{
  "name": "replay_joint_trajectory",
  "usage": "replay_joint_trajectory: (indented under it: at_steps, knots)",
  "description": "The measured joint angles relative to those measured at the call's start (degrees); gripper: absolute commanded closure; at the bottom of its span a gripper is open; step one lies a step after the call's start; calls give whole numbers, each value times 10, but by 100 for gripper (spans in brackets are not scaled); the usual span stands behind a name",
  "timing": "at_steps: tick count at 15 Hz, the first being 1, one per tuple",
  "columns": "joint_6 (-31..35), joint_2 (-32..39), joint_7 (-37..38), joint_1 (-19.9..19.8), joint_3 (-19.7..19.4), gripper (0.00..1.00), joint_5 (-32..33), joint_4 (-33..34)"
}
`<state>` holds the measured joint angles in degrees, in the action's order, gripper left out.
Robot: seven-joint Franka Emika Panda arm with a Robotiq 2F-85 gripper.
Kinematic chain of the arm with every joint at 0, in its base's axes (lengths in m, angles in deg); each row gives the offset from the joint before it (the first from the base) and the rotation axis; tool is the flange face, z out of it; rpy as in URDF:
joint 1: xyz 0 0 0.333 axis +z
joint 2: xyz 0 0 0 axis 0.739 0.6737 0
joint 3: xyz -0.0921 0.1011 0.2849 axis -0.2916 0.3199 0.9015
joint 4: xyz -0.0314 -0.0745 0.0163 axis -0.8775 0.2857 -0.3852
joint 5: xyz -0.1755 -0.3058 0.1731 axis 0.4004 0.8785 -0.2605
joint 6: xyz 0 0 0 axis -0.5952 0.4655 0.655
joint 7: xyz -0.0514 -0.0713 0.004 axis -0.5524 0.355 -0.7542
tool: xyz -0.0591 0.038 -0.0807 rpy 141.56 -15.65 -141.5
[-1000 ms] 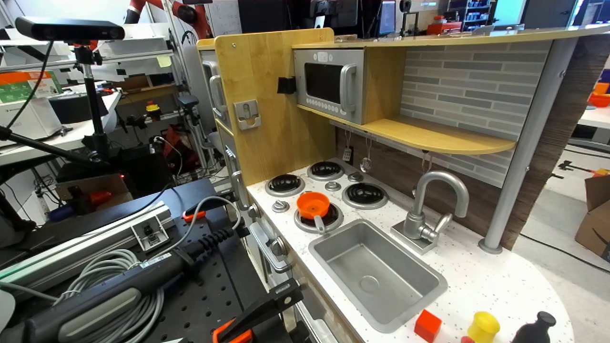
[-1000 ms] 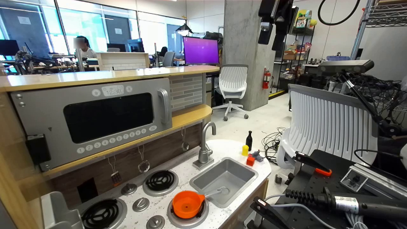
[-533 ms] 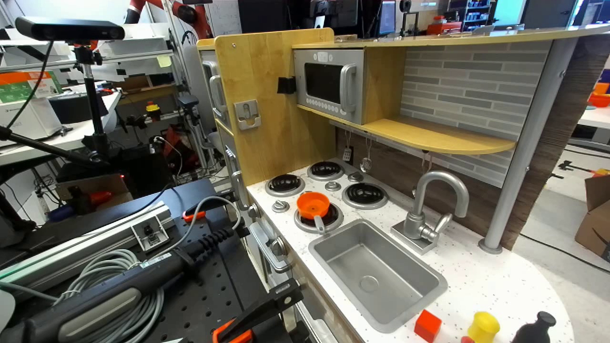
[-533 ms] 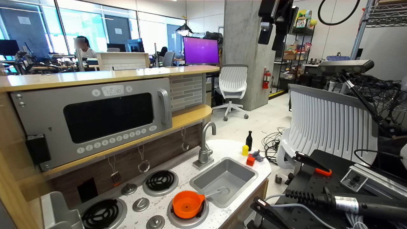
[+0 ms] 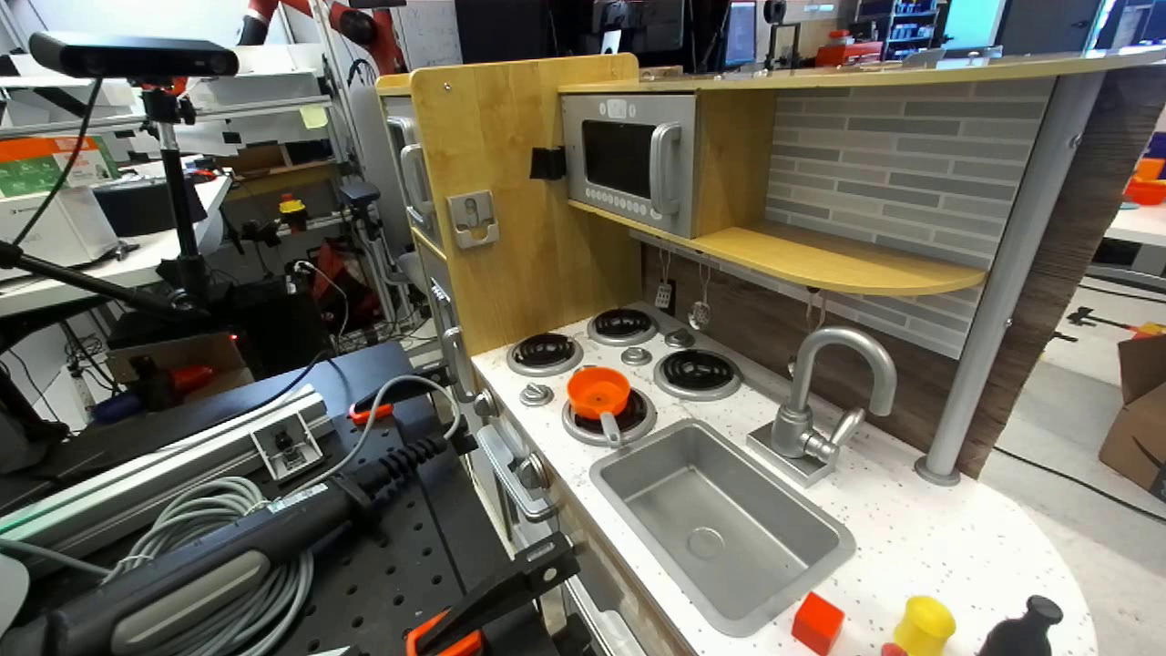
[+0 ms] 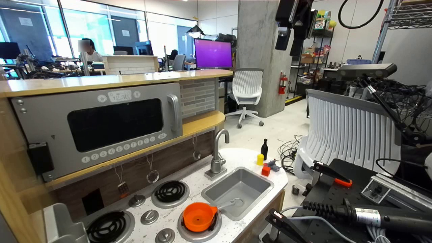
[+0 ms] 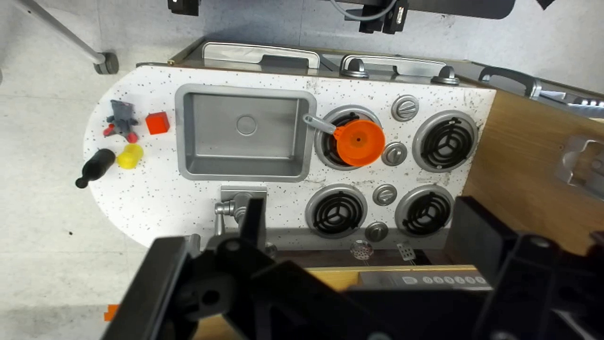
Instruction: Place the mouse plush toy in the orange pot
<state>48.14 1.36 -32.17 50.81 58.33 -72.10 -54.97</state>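
The mouse plush toy [image 7: 122,117] is grey with pinkish-red ends. It lies on the white counter beyond the sink in the wrist view, and shows small in an exterior view [image 6: 274,166]. The orange pot [image 7: 360,142] sits on a burner beside the sink, its grey handle toward the sink; it shows in both exterior views [image 5: 598,392] [image 6: 198,216]. It looks empty. My gripper [image 7: 364,212] is open with nothing between its fingers, high above the kitchen. Part of it hangs at the top of an exterior view [image 6: 289,49].
A red-orange block [image 7: 157,123], a yellow toy [image 7: 130,156] and a black bottle [image 7: 96,167] stand close to the mouse. The sink [image 7: 245,177] lies between mouse and pot. The tall faucet [image 6: 216,158], microwave [image 6: 94,121] and wooden shelf [image 5: 838,260] rise along the back.
The gripper has shifted slightly down at the top of an exterior view. The mouse, the pot and the other toys have not moved.
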Motion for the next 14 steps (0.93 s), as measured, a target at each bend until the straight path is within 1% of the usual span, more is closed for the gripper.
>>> replay_joint_trajectory:
  at_steps: [3,6,8,11,14]
  knots:
    - [20,20,0,-11,-1,0,4,-8]
    - [93,68,0,-34,-3,0,33,-17]
    - [136,115,0,-49,-11,0,43,-20]
    - [190,206,0,-69,-30,0,42,-13]
    - [203,305,0,-95,-43,0,41,21]
